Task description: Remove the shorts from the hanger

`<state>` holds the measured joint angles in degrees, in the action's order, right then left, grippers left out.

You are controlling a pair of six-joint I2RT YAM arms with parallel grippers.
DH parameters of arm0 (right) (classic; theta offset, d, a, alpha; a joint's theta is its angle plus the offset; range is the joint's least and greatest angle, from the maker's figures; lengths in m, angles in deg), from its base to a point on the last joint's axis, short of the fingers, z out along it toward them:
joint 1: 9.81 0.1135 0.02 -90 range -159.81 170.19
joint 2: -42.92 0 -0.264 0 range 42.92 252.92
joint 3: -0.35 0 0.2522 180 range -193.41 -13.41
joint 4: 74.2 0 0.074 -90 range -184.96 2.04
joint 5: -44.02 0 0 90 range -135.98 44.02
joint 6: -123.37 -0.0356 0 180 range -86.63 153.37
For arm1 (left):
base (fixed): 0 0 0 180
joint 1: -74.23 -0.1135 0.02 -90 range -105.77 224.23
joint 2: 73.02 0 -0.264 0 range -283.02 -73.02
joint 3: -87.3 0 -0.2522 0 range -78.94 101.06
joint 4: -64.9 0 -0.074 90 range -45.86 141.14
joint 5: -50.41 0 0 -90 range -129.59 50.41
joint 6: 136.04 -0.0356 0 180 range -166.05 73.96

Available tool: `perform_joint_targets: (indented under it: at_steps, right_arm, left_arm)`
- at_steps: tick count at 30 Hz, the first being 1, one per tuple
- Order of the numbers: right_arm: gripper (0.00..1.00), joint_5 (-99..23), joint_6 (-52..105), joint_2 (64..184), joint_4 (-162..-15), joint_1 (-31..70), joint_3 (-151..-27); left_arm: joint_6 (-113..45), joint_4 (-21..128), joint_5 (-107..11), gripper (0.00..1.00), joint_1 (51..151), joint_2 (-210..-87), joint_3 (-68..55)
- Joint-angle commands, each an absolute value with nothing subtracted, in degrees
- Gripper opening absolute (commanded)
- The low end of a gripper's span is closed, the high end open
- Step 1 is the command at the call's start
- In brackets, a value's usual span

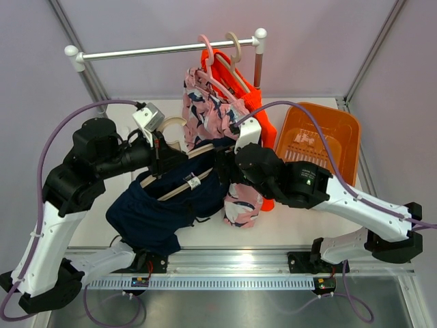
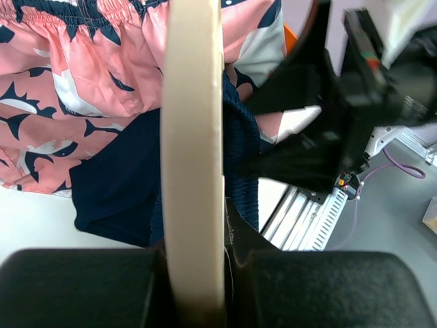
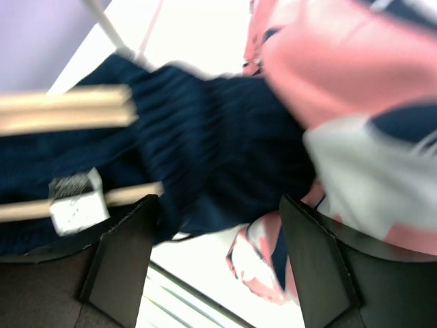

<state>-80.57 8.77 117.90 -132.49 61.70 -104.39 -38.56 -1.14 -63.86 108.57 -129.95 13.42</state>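
Note:
The dark navy shorts (image 1: 164, 205) hang on a pale wooden hanger (image 1: 179, 186) held off the rack, high over the table. My left gripper (image 1: 160, 147) is shut on that hanger's pale hook (image 2: 194, 137); the navy shorts (image 2: 123, 184) hang beyond it. My right gripper (image 1: 225, 165) is open at the right end of the navy waistband (image 3: 218, 150), jaws wide apart (image 3: 218, 256), with navy fabric between them. The pink patterned shorts (image 1: 208, 109) and the orange shorts (image 1: 254, 99) hang on the rack behind. The pink pair also shows in both wrist views (image 2: 75, 89) (image 3: 328, 68).
A white clothes rail (image 1: 164, 49) spans the back of the table. An orange basket (image 1: 321, 137) stands at the back right. A metal rail (image 1: 225, 260) runs along the near table edge, in front of the arm bases.

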Motion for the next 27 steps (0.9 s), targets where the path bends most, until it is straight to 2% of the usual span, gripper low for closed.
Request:
perform_joint_targets:
  at_steps: [1,9,12,13,16,17,27]
  right_arm:
    - [0.79,-82.9,9.81,118.86,-128.23,59.36,-106.57]
    - [0.67,-81.84,12.36,123.24,-126.46,58.75,-110.96]
    - [0.44,-81.76,12.54,125.09,-127.33,58.22,-112.54]
    - [0.28,-81.49,12.54,125.27,-127.51,57.96,-112.63]
    - [0.1,-81.14,12.36,125.54,-127.6,57.52,-112.72]
    - [0.0,-81.14,12.36,125.54,-127.69,56.99,-112.81]
    - [0.0,-81.84,13.76,123.08,-129.09,47.34,-112.72]
  left_arm:
    - [-38.31,3.77,-66.92,0.0,108.86,-128.39,12.74]
    - [-39.36,3.06,-65.43,0.0,108.86,-127.69,10.1]
    - [-39.63,3.15,-64.47,0.0,108.86,-127.17,9.66]
    - [-39.98,2.8,-64.11,0.0,108.86,-127.08,9.74]
    - [-40.51,2.18,-62.01,0.0,108.86,-126.9,9.65]
    - [-40.59,2.09,-61.65,0.0,108.86,-126.73,9.65]
    - [-41.39,1.21,-62.17,0.0,108.86,-124.97,7.81]
